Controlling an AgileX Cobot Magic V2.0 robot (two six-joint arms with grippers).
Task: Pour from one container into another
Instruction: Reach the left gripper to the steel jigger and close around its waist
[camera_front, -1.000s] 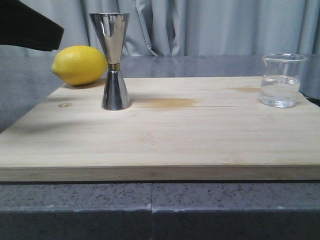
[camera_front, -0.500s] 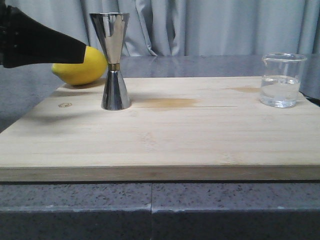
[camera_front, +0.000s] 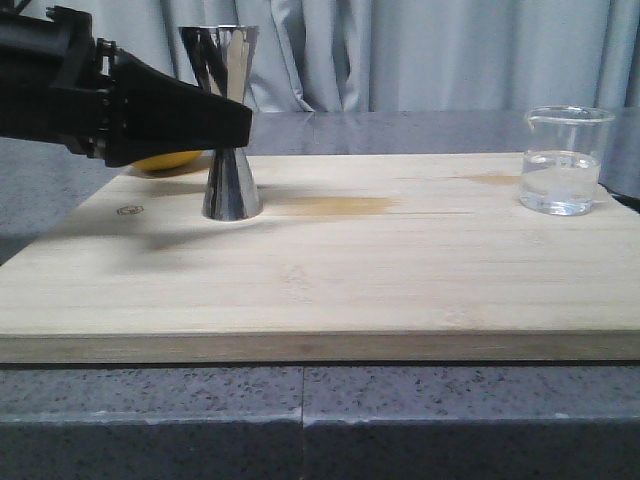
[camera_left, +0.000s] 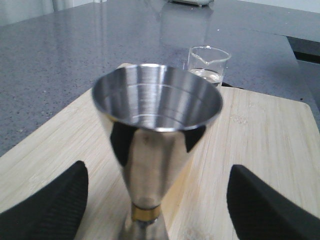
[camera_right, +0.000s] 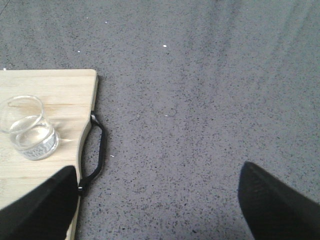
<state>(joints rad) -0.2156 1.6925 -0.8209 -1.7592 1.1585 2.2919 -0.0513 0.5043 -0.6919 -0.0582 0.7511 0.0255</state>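
Observation:
The steel jigger (camera_front: 232, 185) stands upright at the back left of the wooden board (camera_front: 350, 270). My left gripper (camera_front: 244, 120) reaches in from the left at the height of its waist. In the left wrist view the jigger (camera_left: 157, 125) sits between the two black fingers (camera_left: 50, 210), well apart from both, so this gripper (camera_left: 157, 207) is open. The glass beaker (camera_front: 565, 160), part full of clear liquid, stands at the board's back right. My right gripper (camera_right: 157, 205) is open over the grey counter, beside the board's end, with the beaker (camera_right: 30, 127) off to one side.
A yellow lemon (camera_front: 165, 160) lies behind the jigger, mostly hidden by my left arm. The board has a black handle (camera_right: 95, 150) at its right end. A brownish stain (camera_front: 335, 206) marks the wood right of the jigger. Grey curtains hang behind the counter.
My left arm has come in from the left edge toward the right, covering the lemon and bringing its fingers level with the jigger's waist. The beaker and jigger have not moved.

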